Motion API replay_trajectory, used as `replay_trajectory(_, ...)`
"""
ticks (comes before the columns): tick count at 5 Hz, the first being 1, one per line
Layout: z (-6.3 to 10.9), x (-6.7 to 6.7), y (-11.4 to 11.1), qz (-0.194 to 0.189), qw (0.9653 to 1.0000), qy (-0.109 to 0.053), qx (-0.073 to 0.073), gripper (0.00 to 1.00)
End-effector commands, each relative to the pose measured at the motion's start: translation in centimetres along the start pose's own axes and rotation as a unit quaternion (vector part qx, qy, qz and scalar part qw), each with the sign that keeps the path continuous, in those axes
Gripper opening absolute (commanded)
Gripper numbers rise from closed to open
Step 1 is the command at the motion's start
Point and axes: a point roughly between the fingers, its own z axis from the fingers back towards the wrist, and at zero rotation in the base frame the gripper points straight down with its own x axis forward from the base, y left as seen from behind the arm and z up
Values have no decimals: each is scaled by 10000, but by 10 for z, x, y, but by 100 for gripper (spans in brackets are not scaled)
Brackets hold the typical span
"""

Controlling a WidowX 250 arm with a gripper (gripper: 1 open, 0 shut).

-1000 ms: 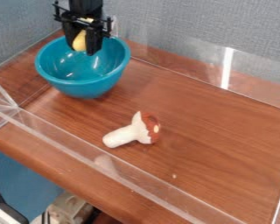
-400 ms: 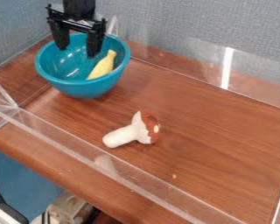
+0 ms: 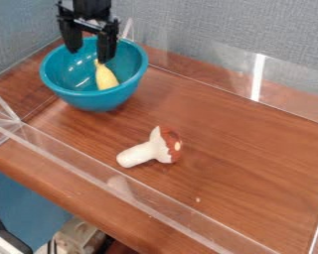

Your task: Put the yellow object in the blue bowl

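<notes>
The blue bowl stands at the back left of the wooden table. Inside it lies the yellow object, a small curved banana, resting just right of the bowl's middle. My gripper hangs straight down just above the bowl's far rim. Its black fingers are spread open with nothing between them, clear of the banana.
A mushroom toy with a white stem and red-brown cap lies on its side mid-table. Clear acrylic walls fence the wooden table top, and a grey fabric wall stands behind.
The gripper opened and let go of the banana, which dropped into the bowl and settled there. The gripper itself has stayed in nearly the same place above the bowl.
</notes>
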Motion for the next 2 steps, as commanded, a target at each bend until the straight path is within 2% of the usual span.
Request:
replay_trajectory(1,53,4,6,171,9983,-534,139,100)
replay_trajectory(2,69,4,4,258,9977,-612,109,100)
